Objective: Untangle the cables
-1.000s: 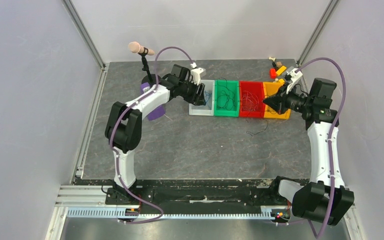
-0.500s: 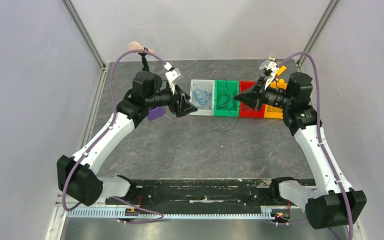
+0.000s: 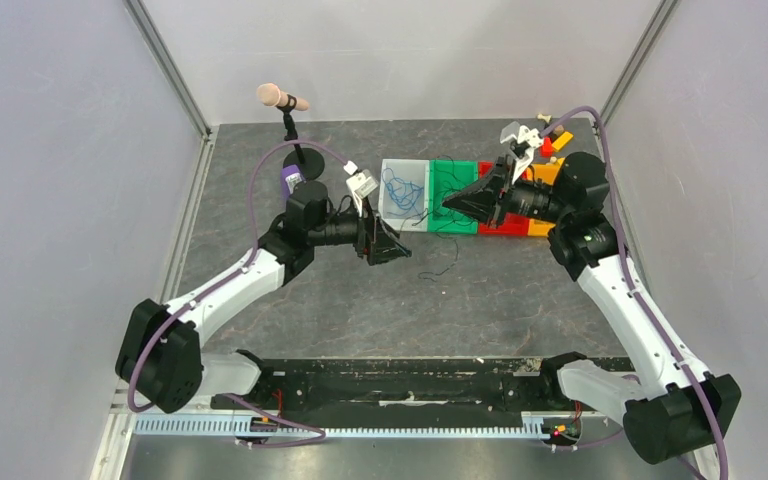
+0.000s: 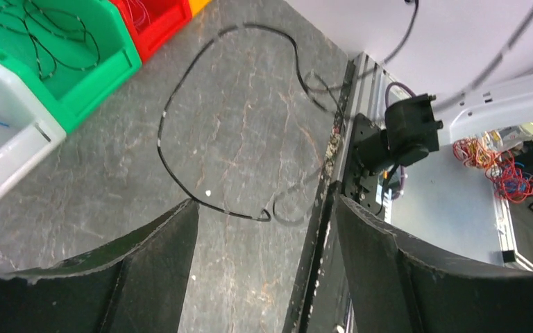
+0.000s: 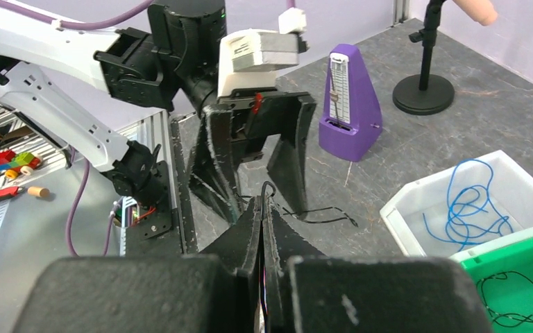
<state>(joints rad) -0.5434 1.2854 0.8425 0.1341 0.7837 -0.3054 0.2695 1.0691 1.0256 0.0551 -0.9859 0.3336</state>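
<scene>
My right gripper (image 3: 450, 203) (image 5: 262, 202) is shut on a thin black cable (image 5: 268, 187), which pokes up past its tips. The cable hangs from there to the table (image 3: 440, 270) and, in the left wrist view, lies as a wide loop (image 4: 170, 149). My left gripper (image 3: 392, 250) (image 4: 264, 232) stands open well above the table, left of that cable, with nothing between its fingers (image 4: 156, 263). A blue cable (image 3: 400, 190) (image 5: 468, 205) lies in the white bin (image 3: 388, 218). Black cables (image 3: 453, 190) (image 4: 48, 38) lie in the green bin (image 3: 470, 215).
A red bin (image 3: 508, 228) and an orange bin (image 3: 540, 230) continue the row to the right. A purple metronome (image 3: 291, 178) (image 5: 350, 104) and a microphone stand (image 3: 295, 130) (image 5: 423, 90) are at the back left. Small toys (image 3: 550, 140) lie at the back right.
My left arm has drawn back from the white bin toward the near middle, and its gripper has opened. My right gripper has carried the black cable leftward from the orange bin to over the green bin.
</scene>
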